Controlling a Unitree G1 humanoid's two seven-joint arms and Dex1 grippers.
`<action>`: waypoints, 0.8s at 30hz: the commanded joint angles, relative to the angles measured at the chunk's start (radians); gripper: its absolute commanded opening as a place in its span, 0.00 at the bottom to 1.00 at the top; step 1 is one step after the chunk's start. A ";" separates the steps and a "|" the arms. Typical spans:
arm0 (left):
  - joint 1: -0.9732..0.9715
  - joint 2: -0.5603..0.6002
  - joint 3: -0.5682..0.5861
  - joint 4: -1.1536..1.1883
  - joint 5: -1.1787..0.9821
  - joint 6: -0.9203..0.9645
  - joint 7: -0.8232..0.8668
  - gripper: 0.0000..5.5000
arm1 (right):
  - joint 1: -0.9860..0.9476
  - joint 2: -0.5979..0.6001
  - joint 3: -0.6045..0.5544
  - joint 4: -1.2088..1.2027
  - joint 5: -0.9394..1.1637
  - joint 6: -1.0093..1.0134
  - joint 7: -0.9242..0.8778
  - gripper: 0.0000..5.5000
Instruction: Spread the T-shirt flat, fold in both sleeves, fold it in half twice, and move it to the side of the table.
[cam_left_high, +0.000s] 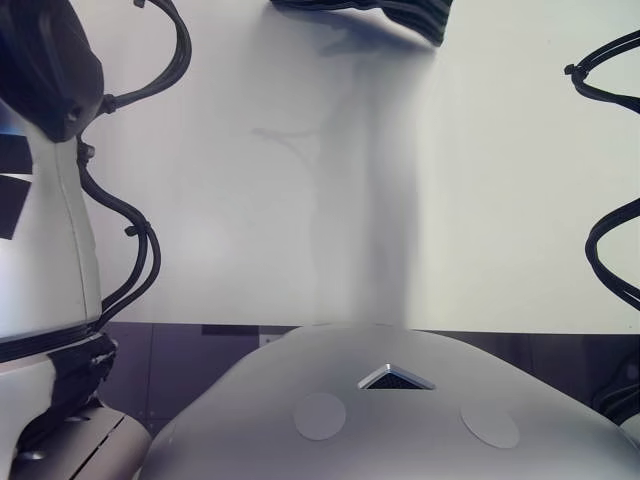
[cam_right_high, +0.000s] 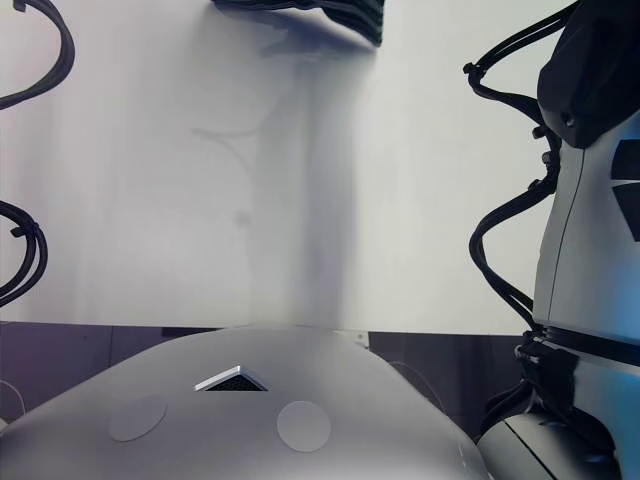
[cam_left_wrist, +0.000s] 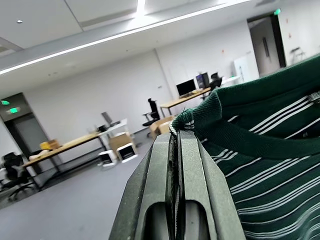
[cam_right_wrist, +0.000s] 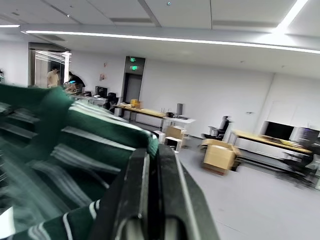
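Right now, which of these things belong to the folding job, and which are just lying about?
Job: T-shirt, left claw and right claw both shut on it, white table.
Lying about: desks, office chair, cardboard boxes in the room behind.

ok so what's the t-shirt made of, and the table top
T-shirt: looks like soft knit fabric, perhaps cotton jersey, dark green with thin white stripes; the ribbed collar and limp folds suggest it. table: smooth, matte white top, maybe laminate; the look leaves that open.
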 joint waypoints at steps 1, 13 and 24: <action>0.021 0.073 0.035 -0.012 -0.056 0.060 -0.410 0.00 | 0.066 -0.061 0.071 -0.061 -0.020 0.046 0.477 0.00; 0.879 0.685 -0.486 -1.281 -0.666 0.583 -1.076 0.00 | 0.924 -0.529 0.348 -1.420 0.609 0.829 0.847 0.00; 1.566 0.760 -0.585 -1.874 -0.417 0.603 -0.923 0.00 | 1.476 -0.519 0.407 -1.808 0.512 0.951 0.583 0.00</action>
